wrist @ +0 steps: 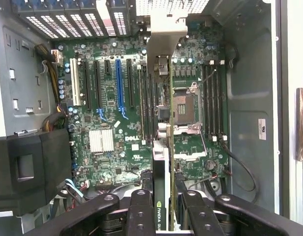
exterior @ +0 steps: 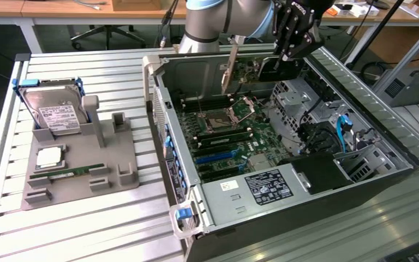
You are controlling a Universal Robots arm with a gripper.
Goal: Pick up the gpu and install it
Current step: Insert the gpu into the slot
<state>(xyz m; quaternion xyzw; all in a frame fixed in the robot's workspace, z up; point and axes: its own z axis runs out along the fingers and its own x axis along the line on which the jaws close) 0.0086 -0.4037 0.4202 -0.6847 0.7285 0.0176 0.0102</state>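
Black fingers [wrist: 141, 209] of the gripper [wrist: 164, 204] [exterior: 291, 52] are clamping the gpu [wrist: 160, 172] [exterior: 279, 70] from both sides, and the card is running edge-on between them with a green logo strip showing. Its silver bracket [wrist: 164, 42] is sticking out at the end away from the fingers. Beneath the card in the wrist view, the green motherboard [wrist: 109, 142] is lying exposed, with 1 blue slot [wrist: 118, 83] among several black ones and the open CPU socket [wrist: 183, 105] beside them.

In the exterior view, the near corner of the open computer case [exterior: 217, 202] is sitting on a slatted metal table [exterior: 85, 229]. On the exterior view's left, well apart from the case, a grey holder [exterior: 122, 158] is carrying a RAM stick [exterior: 67, 172] lying flat, a processor chip [exterior: 49, 157] just behind it, and a hard drive [exterior: 55, 112] standing tilted at the far end.

Farther back, the gpu is hanging in the gripper above the far end of the case, clear of the board, with its bracket pointing toward the exterior view's left. Behind it the robot arm [exterior: 209, 22] is rising, and wooden desks [exterior: 57, 10] are standing beyond the table.
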